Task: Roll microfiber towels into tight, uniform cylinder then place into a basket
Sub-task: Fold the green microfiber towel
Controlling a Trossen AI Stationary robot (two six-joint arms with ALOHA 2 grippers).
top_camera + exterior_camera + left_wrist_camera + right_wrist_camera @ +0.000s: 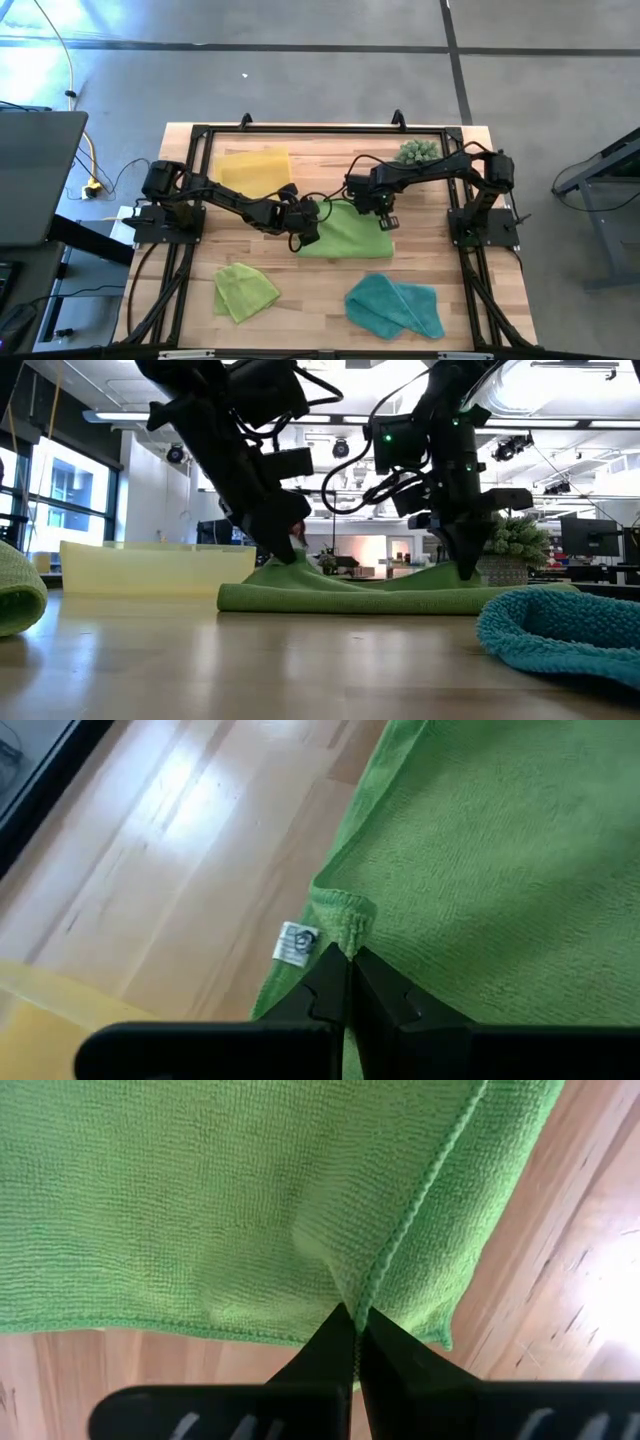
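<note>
Three towels (350, 232), one basket (255, 168), two pincers (306, 232)

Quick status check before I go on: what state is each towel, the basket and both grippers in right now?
Middle green towel: spread flat, pinched at two edges.
Front green towel: crumpled, unrolled, untouched.
Teal towel: crumpled, unrolled, untouched.
Basket: on the table, no towel inside.
Left gripper: shut on the middle towel's corner.
Right gripper: shut on the middle towel's hem.

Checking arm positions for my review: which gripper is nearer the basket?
Left. The left gripper pinches the spread green towel just beside the basket; the right gripper grips the towel's far side.
</note>
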